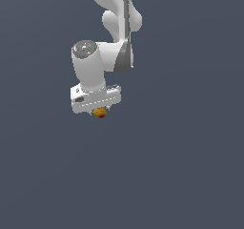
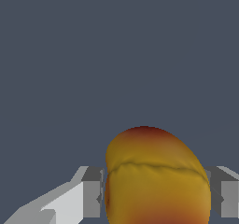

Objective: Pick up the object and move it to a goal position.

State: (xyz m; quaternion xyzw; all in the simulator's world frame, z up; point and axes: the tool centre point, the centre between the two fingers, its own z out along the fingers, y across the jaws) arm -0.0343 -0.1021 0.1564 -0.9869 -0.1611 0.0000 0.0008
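The object is a small roundish orange-yellow ball with a reddish patch, showing just under the white gripper in the exterior view. The wrist view fills with the same object, its reddish top rounded and a crease across its middle. A grey finger presses against one side and the other finger against the opposite side. The gripper is shut on the object. The fingertips themselves show just below the hand in the exterior view.
The white arm comes down from the top of the exterior view to the wrist. Everything around it is a plain dark grey-blue ground with no other objects or edges showing.
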